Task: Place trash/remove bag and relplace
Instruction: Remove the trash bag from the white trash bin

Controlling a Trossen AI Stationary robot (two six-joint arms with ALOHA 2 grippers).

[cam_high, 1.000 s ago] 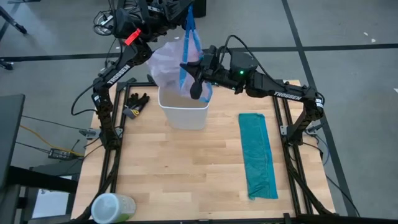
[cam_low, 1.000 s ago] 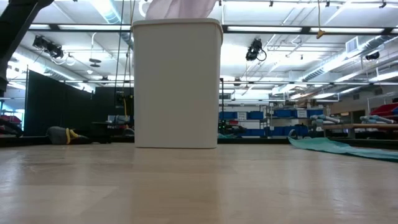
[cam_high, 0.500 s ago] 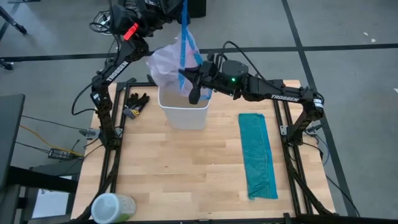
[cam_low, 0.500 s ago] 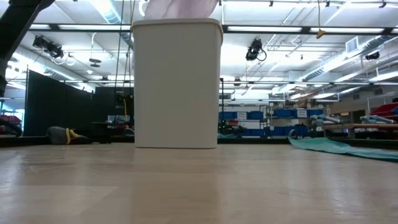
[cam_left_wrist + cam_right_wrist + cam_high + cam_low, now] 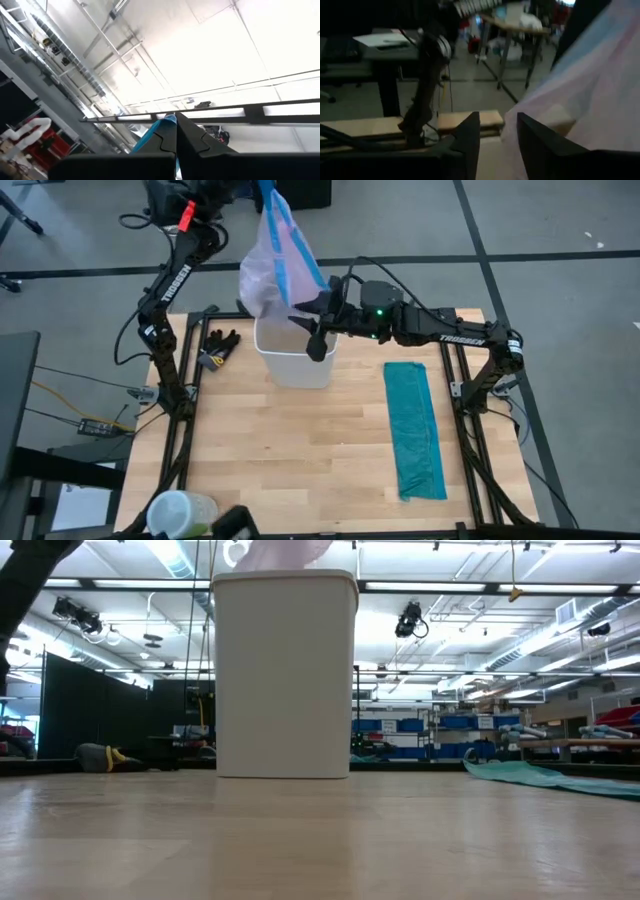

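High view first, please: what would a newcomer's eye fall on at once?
The pale pink bag with its blue band, hoisted above the white bin at the table's far edge by the left tool, shut on the band. The right tool sits open at the bin's rim, and a teal bag lies flat to the right.

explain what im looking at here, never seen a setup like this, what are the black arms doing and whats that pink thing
It is a robot with two dark arms at a wooden table. One picture looks straight down, one sits at table height, and two come from cameras on the wrists.

The left gripper, raised high beyond the table's far edge, is shut on the blue band of the bag, a thin pink liner being lifted out of the white bin. The right gripper is open, beside the bag above the bin's rim.

Also on the table: a folded teal bag, a pair of black gloves, and a pale round container at the near corner.
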